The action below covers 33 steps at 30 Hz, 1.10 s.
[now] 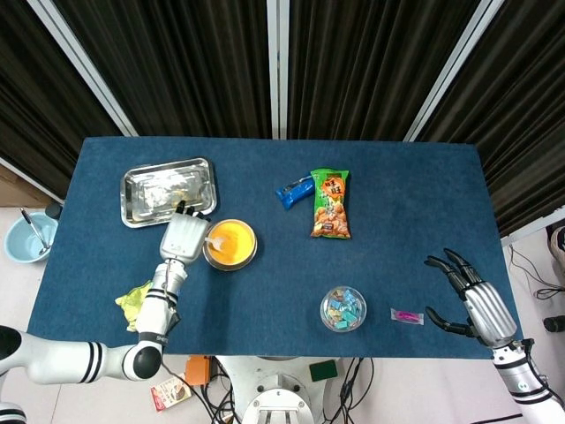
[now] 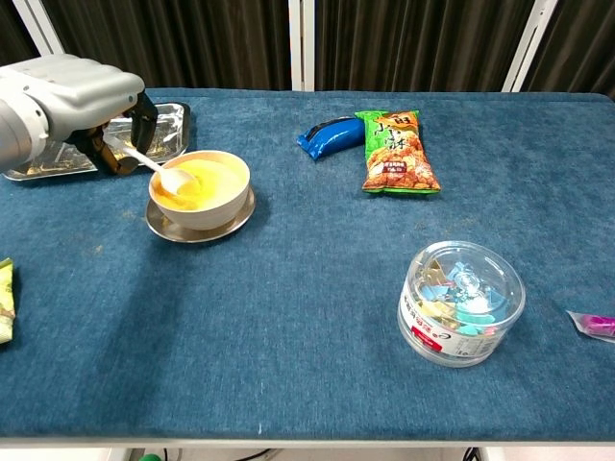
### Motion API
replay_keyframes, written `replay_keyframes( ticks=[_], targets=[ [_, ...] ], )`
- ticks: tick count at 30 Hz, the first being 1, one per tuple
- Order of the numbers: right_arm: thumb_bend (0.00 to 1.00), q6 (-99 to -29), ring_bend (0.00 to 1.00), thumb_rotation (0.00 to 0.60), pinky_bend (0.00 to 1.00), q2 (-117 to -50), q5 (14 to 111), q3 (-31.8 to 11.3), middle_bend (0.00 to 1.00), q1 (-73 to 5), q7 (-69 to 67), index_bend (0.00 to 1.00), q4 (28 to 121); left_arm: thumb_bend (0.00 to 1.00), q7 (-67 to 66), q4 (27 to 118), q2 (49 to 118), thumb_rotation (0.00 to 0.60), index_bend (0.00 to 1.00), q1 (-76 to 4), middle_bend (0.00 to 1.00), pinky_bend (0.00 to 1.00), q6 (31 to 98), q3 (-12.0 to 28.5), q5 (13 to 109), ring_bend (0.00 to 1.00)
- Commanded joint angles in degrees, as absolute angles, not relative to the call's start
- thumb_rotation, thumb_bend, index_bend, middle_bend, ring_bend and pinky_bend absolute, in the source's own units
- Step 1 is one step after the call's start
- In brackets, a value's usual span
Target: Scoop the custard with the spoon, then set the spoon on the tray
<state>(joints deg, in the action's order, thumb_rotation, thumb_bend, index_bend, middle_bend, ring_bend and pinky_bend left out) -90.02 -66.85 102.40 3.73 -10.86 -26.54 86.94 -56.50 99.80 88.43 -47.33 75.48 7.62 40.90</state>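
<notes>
A bowl of yellow custard [image 2: 200, 184] [image 1: 231, 242] stands on a small metal saucer at the table's left. My left hand [image 2: 72, 96] [image 1: 184, 237] holds a white spoon [image 2: 152, 167] by its handle, just left of the bowl. The spoon's bowl end sits over the custard's left edge. The metal tray [image 1: 169, 190] [image 2: 169, 128] lies behind the hand, at the back left. Near the front right corner, my right hand [image 1: 470, 300] hovers with fingers spread, holding nothing.
A green snack bag [image 1: 330, 202] and a blue packet [image 1: 294, 190] lie mid-table. A clear tub of small clips [image 2: 461, 301] stands front right, beside a pink wrapper [image 1: 407, 315]. A yellow-green wrapper [image 1: 134, 302] lies front left.
</notes>
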Motion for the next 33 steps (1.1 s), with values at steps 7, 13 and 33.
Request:
replay_keyframes(
  ticks=[7,13,33],
  targets=[
    [0.30,-90.31,0.01,0.600,0.13,-67.04,102.13,3.81,0.20,-10.55,-27.00,0.11,86.39,0.38,-58.55,100.13,88.17,0.600,0.57,-48.05,0.52,0.17,74.87,7.29,41.01,0.34],
    [0.30,-90.48,0.01,0.600,0.13,-67.12,102.06,3.86,0.20,-10.40,-27.30,0.11,86.01,0.38,-58.93,101.14,87.05,0.600,0.57,-48.66,0.55,0.17,73.47,7.79,39.86,0.36],
    [0.30,-91.28,0.01,0.600,0.13,-66.97,101.92,3.88,0.20,-9.76,-27.68,0.11,85.67,0.40,-72.93,105.92,85.18,0.600,0.57,-56.41,0.56,0.17,75.71,9.18,28.59,0.36]
  ],
)
